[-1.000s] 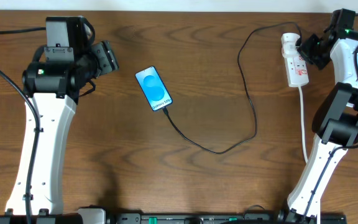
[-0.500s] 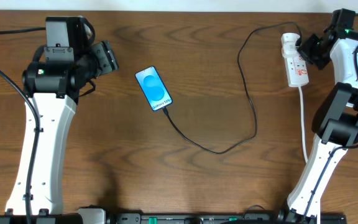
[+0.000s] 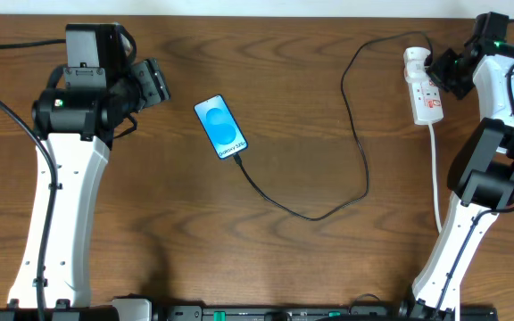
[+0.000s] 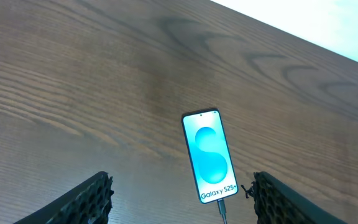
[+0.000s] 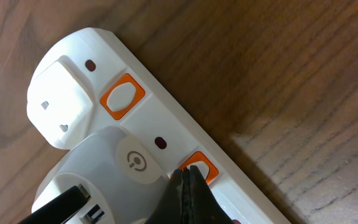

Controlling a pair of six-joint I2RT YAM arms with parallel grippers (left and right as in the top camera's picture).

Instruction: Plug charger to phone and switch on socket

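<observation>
White power strip point(image 3: 425, 89) at the surface's point(image 3: 293, 53) far right, right hand point(image 5: 188, 179) on it.
The hand's tips are pinched shut, empty, seemingly touching an orange switch point(image 5: 201, 165). The black charger cable point(image 3: 365, 165) meets the phone point(image 3: 220, 127) mid-surface. The left hand point(image 4: 180, 200) hangs wide open, holding nothing, near the phone.

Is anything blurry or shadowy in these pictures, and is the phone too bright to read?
Left wrist view: the phone glows bright, yet its Galaxy text reads clearly; the left gripper's fingers look dark and soft-edged at the bottom. Right wrist view: the socket is sharp, with a soft shadow on the wood beside it.
</observation>
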